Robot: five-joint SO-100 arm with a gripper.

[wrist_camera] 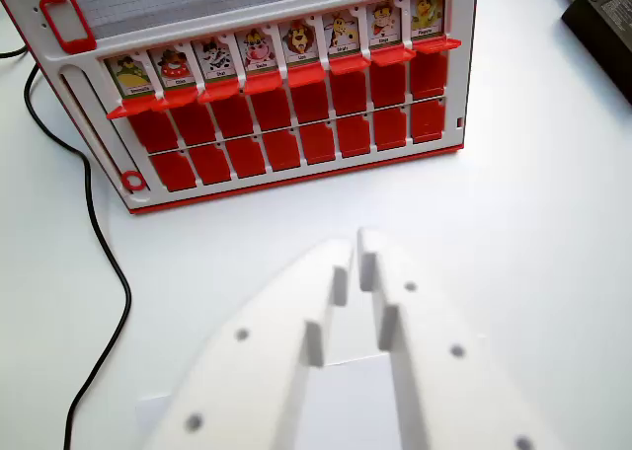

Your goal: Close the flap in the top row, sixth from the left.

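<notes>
Gripper (356,245) nearly shut, nothing held.
A white table (533,233) is seen beneath; the red game board (286,95) is set at 12 o'clock.

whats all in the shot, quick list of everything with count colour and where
game board: 1, red and white, top of the wrist view, tilted
top-row flaps: 8, up, animal pictures showing, row across the board
lower flaps: 2 rows of 8, red, pictures not showing, below the top row
cable: 1, black, wrist view's left, winding over the table
black box: 1, top right corner, partly cut off
table: 1, white, under everything
gripper: 1, white, bottom centre, fingertips nearly together, holding nothing
</notes>
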